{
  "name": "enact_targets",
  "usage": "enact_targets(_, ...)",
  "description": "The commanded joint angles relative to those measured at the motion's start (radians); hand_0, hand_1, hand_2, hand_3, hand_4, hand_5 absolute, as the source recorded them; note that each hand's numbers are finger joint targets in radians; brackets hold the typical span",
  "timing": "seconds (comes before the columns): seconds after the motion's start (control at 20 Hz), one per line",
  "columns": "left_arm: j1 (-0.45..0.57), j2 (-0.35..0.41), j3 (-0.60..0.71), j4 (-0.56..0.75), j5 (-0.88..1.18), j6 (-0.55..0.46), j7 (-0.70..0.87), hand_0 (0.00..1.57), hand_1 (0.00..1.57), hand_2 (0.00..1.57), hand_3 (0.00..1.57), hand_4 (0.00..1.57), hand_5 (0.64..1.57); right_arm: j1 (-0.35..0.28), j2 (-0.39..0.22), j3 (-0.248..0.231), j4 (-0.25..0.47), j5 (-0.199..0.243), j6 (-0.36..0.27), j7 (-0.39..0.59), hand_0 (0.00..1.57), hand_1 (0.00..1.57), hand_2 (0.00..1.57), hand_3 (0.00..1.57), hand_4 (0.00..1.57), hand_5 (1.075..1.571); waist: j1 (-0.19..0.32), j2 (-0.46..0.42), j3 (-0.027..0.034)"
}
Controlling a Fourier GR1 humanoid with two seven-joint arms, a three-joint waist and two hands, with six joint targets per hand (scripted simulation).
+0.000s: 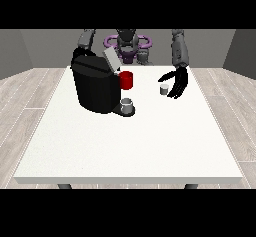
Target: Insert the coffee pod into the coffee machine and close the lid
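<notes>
A plain grey-walled room with a pale plank floor (pixel 30 88), holding one white table (pixel 130 146).

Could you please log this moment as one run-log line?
pod: on table, not inserted | hand at the view's right: open beside pod | coffee machine lid: up

No text, label, brand, number or sign can be read anywhere.

Pod (pixel 163 89) right of machine (pixel 95 86), apart
</notes>
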Motion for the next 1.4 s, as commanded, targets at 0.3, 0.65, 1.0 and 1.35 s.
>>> enact_targets(0.3,-0.016,-0.013,-0.020,0.071,-0.115,0.134,-0.079,0.72,0.72,0.86,0.65,0.23,1.571,0.002,0.010,-0.005,0.013,0.006,-0.022,0.022,0.00,0.00,0.00,0.00,0.52,1.571,0.014,-0.032,0.0000)
enact_targets(0.65,-0.050,-0.026,-0.035,0.109,-0.179,0.205,-0.108,0.97,0.97,1.09,0.86,0.32,1.571,-0.010,-0.003,-0.025,0.050,-0.010,-0.003,-0.009,0.00,0.00,0.00,0.00,0.51,1.571,0.013,-0.009,0.0002)
enact_targets(1.0,-0.110,0.004,-0.042,0.149,-0.234,0.191,-0.060,1.17,1.17,1.29,1.18,0.41,1.571,0.021,0.012,-0.014,0.063,-0.037,0.013,-0.054,0.00,0.00,0.00,0.00,0.53,1.571,-0.014,-0.014,0.0003)
enact_targets(1.35,-0.194,0.027,-0.024,0.107,-0.181,0.042,-0.169,1.45,1.45,1.45,1.39,0.62,1.571,-0.011,-0.024,-0.051,0.098,-0.058,0.029,-0.023,0.00,0.00,0.00,0.00,0.43,1.571,0.003,-0.045,0.0007)
